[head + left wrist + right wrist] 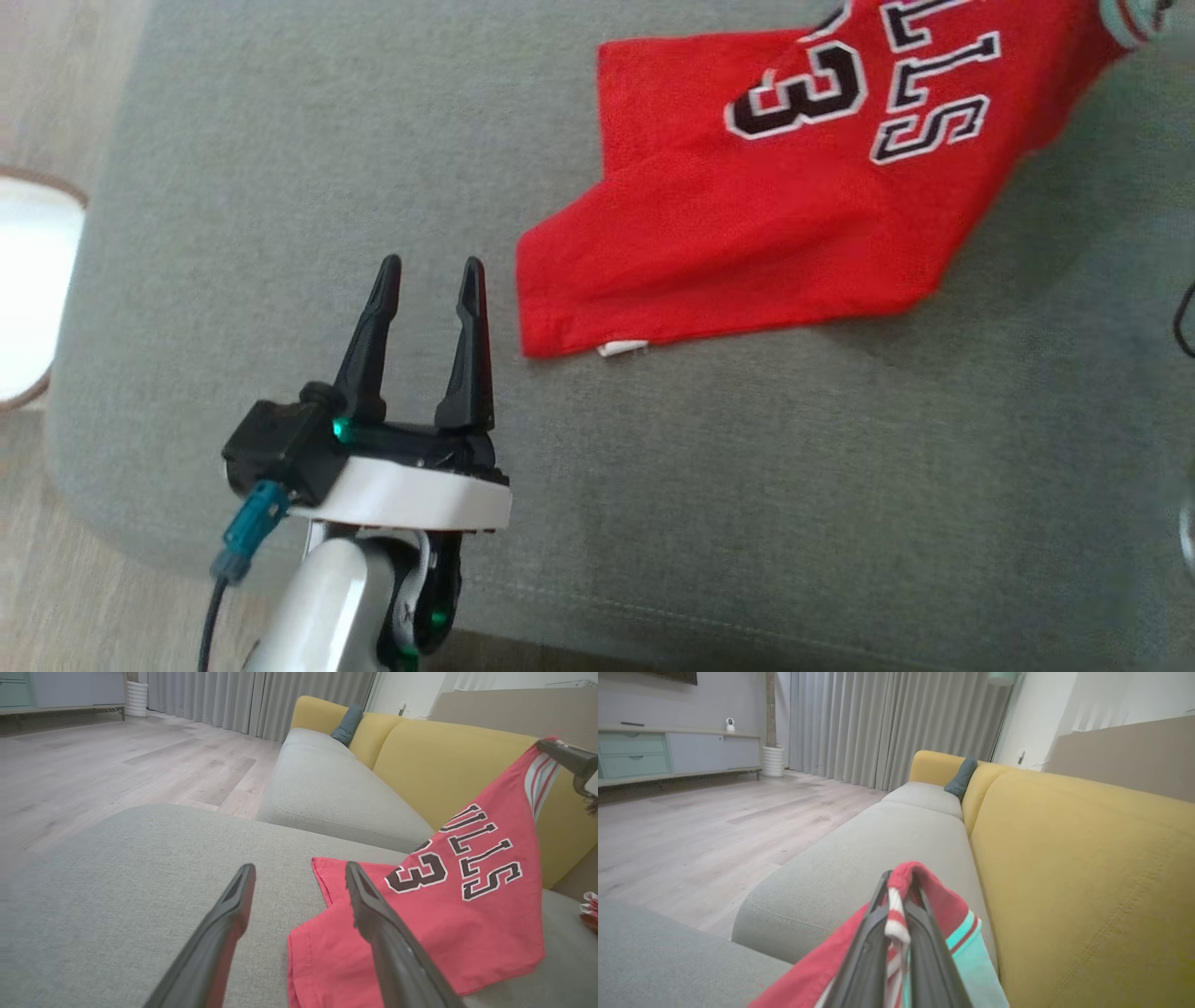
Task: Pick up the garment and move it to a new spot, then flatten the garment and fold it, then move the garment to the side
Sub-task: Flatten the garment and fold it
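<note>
Grey curtains (pixel 887 718) and a pale wooden floor (pixel 93 765) lie beyond a sofa with a yellow backrest (pixel 1087 882) and a broad grey seat cushion (pixel 280 187). A red garment (pixel 747 233) with black-and-white lettering and a "3" lies partly on that cushion, towards the edge by the backrest. Its upper end is lifted clear of the fabric. The right gripper (pixel 901 882) has its fingers pressed together on the garment's red-and-white striped trim, holding that end up. The garment's lower hem, with a small white tag (pixel 623 348), rests on the cushion. The left gripper (pixel 431 266) hovers just beside that hem, nearer the cushion's rounded corner, its fingers spread and holding nothing.
</note>
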Tool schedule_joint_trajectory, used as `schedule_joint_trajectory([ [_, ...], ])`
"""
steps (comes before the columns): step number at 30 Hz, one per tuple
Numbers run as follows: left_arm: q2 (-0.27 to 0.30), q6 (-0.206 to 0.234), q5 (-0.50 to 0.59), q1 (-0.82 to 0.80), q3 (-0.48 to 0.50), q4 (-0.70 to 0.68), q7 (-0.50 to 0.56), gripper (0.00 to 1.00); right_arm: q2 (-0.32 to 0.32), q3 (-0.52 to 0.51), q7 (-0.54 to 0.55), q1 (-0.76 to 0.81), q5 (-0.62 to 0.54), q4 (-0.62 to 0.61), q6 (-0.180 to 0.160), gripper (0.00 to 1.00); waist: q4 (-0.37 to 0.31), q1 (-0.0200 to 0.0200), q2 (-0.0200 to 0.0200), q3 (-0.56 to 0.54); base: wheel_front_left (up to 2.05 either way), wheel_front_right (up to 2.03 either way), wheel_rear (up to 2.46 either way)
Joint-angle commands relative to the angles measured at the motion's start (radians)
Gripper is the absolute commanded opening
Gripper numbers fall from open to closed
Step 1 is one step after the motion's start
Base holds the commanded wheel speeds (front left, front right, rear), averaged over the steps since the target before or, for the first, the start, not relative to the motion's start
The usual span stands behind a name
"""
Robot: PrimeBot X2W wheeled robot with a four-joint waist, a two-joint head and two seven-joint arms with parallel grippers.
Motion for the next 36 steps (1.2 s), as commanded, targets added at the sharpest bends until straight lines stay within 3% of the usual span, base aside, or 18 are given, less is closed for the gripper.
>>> schedule_joint_trajectory([
  [1,0.001,0.007,-0.005,-0.039,0.025,-0.047,-0.012,1.00,0.001,0.010,-0.020,-0.055,-0.022,0.011,-0.001,0.00,0.029,0.0000,0.0000,0.024,0.00,0.00,0.00],
  [8,0.001,0.016,-0.017,-0.056,0.017,-0.062,-0.012,1.00,0.043,0.032,-0.072,-0.152,-0.084,0.226,-0.001,0.00,0.072,0.0000,0.0000,0.061,0.00,0.00,0.00],
  [9,0.001,0.017,-0.018,-0.057,0.016,-0.063,-0.012,1.00,0.050,0.035,-0.083,-0.157,-0.089,0.252,-0.001,0.67,0.074,0.0000,0.0000,0.064,0.00,0.00,0.00],
  [10,0.001,0.019,-0.020,-0.058,0.015,-0.064,-0.012,1.00,0.055,0.054,-0.086,-0.162,-0.096,0.284,-0.001,1.00,0.075,0.0000,0.0000,0.068,0.00,0.00,0.00],
  [16,0.001,0.027,-0.011,-0.057,0.023,-0.063,-0.012,1.00,0.068,0.133,-0.153,-0.202,-0.047,0.399,-0.001,1.00,0.043,0.0000,0.0000,0.072,0.00,0.00,0.00],
  [22,0.001,0.019,0.006,-0.055,0.037,-0.054,-0.012,1.00,0.052,0.178,-0.220,-0.189,0.045,0.438,-0.001,1.00,-0.028,0.0000,0.0000,0.045,0.00,0.00,0.00],
  [31,0.001,0.003,0.032,-0.037,0.056,-0.042,-0.012,1.00,0.029,0.257,-0.248,-0.046,0.183,0.390,-0.001,1.00,-0.131,0.0000,0.0000,0.004,0.00,0.00,0.00],
  [36,0.001,-0.001,0.038,-0.029,0.060,-0.036,-0.012,1.00,0.011,0.317,-0.231,0.139,0.296,0.284,-0.001,1.00,-0.160,0.0000,0.0000,-0.013,0.00,0.00,0.00],
])
